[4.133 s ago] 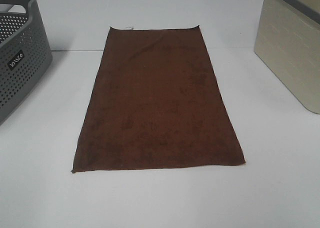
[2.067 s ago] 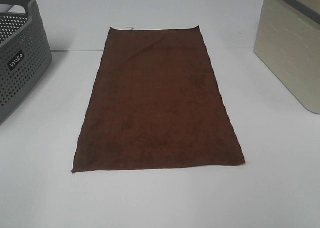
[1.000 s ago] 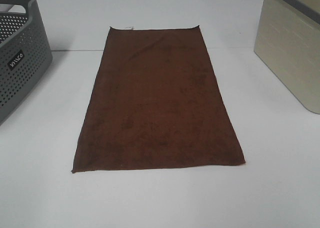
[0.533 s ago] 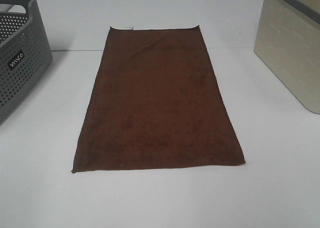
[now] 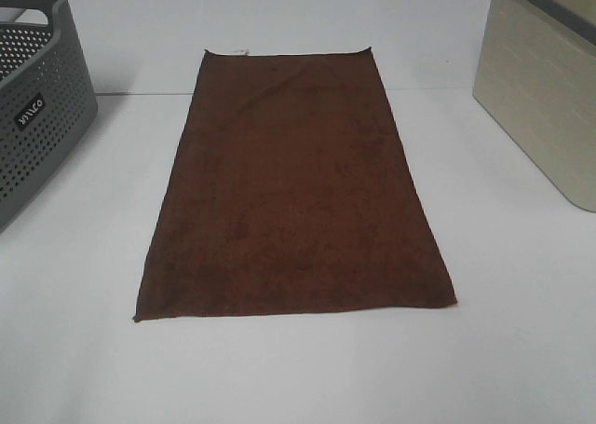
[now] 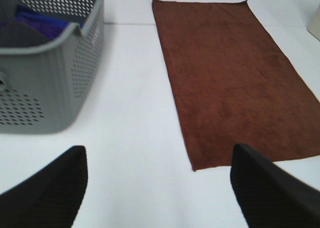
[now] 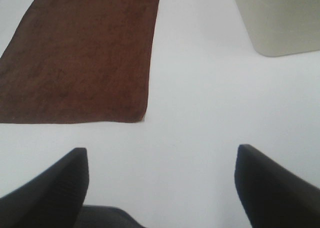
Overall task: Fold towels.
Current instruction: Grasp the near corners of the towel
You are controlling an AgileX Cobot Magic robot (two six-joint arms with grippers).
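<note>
The dark brown towel [image 5: 293, 182] lies flat and unfolded on the white table, long side running away from me, with a small white tag [image 5: 243, 50] at its far short edge. It also shows in the left wrist view [image 6: 230, 77] and the right wrist view [image 7: 85, 52]. Neither gripper shows in the exterior view. My left gripper [image 6: 159, 188] is open and empty, over the table just short of the towel's near left corner. My right gripper [image 7: 161, 183] is open and empty, just short of the near right corner.
A grey perforated basket [image 5: 37, 98] stands at the left, with blue cloth [image 6: 45, 22] inside it. A beige bin [image 5: 545, 88] with a dark rim stands at the right, also in the right wrist view [image 7: 277, 17].
</note>
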